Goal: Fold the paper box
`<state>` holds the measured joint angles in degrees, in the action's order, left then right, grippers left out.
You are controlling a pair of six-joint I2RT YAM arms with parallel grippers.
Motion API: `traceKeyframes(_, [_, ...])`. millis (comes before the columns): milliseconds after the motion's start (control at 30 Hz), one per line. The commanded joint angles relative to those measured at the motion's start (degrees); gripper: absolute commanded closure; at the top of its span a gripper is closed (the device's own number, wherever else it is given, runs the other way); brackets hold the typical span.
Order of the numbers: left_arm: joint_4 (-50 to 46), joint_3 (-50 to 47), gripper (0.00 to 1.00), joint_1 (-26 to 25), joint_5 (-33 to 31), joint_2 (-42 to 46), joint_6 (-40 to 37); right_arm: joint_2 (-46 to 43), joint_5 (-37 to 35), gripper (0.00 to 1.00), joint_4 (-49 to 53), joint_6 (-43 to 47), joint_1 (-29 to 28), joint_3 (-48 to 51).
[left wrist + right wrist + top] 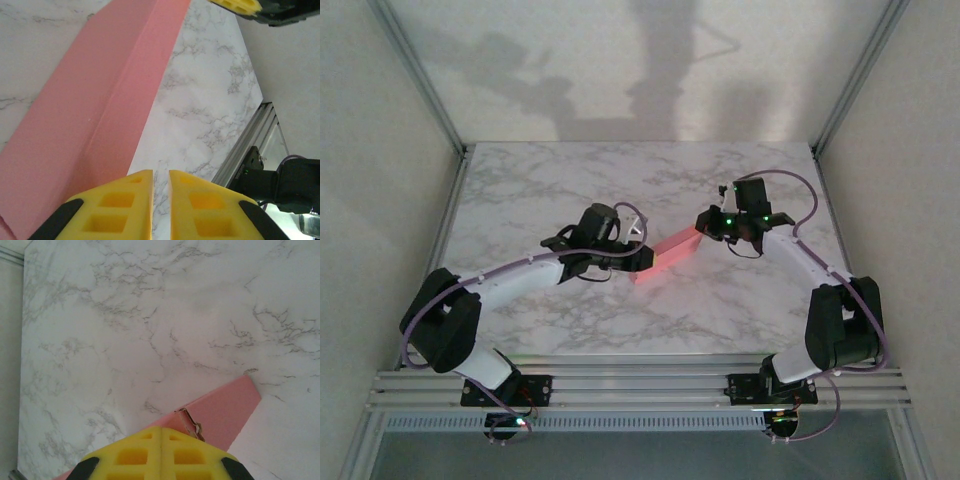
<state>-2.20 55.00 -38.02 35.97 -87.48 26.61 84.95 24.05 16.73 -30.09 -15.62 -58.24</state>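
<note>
The paper box [670,248] stands on the marble table as a long, narrow pink shape, slanting from lower left to upper right. My left gripper [642,258] is at its near left end; in the left wrist view the yellow jaws [160,175] stand slightly apart, with bare marble in the gap and the pink box [100,110] just left of them. My right gripper [705,222] is at the far right end. There its jaws [161,430] are shut together over the box [227,407], beside a ragged cardboard corner [190,422].
The marble table [550,190] is enclosed by white walls and aluminium posts, with a metal rail [640,385] along the near edge where both arm bases sit. The right arm's base [280,182] stands by the table's edge rail.
</note>
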Motion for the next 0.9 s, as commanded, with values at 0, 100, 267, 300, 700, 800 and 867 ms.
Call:
traceKeyframes(0, [-2.8, -2.2, 0.83, -1.1, -3.2, -1.9, 0.5, 0.5, -2.1, 0.96, 2.6, -1.0, -0.2, 2.7])
traceKeyframes(100, [-2.1, -2.0, 0.82, -2.2, -3.3, -2.0, 1.3, 0.3, -5.3, 0.96, 3.0, -1.8, -0.2, 3.8])
traceKeyframes(267, [6.9, -1.6, 0.73, -6.9, 1.1, -4.5, 7.6, -1.1, -9.9, 0.94, 2.9, -3.3, 0.0, 6.2])
traceKeyframes(300, [7.7, -0.9, 0.72, -7.7, 1.1, -4.9, 8.2, -1.5, -10.5, 0.94, 3.2, -3.4, 0.0, 6.3])
traceKeyframes(700, [7.3, 1.8, 0.55, -6.2, -3.4, -0.6, 6.8, -9.1, -11.4, 0.72, 3.0, 1.5, 0.1, 7.2])
traceKeyframes(800, [8.3, 0.8, 0.41, -3.7, -5.1, 1.9, 5.6, -12.1, -10.7, 0.46, 1.9, 3.8, 0.1, 8.4])
traceKeyframes(867, [9.2, 0.0, 0.28, -1.4, -6.5, 4.1, 4.8, -14.2, -12.0, 0.29, 2.3, 5.5, 0.1, 8.4])
